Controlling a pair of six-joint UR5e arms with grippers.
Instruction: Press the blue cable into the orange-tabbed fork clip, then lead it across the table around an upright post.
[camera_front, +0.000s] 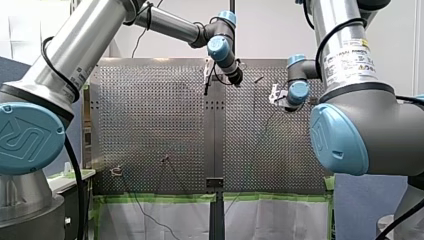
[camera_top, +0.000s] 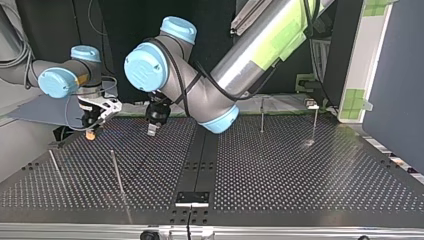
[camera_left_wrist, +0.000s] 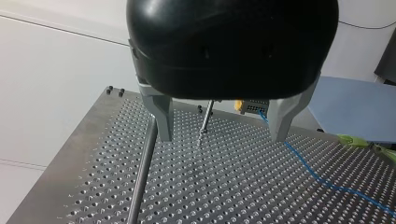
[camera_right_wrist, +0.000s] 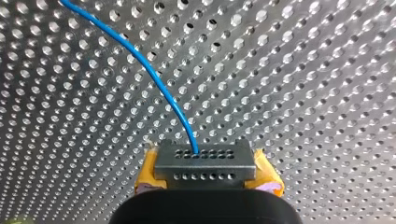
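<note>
My right gripper (camera_right_wrist: 208, 179) pinches the grey connector (camera_right_wrist: 205, 161), blue cable (camera_right_wrist: 156, 77) curving off toward eleven o'clock; my left gripper (camera_left_wrist: 222, 133) gapes wide.

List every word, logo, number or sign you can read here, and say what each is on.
"UR" (raised logo, roughly read): blue joint cap on my left arm, top view.
White label on my right arm: print and yellow warning signs, too small to read.
Grey block in my right claw: only holes, no text.
Nothing else readable but "UR" on the large blue joint caps of both arms, front view.
</note>
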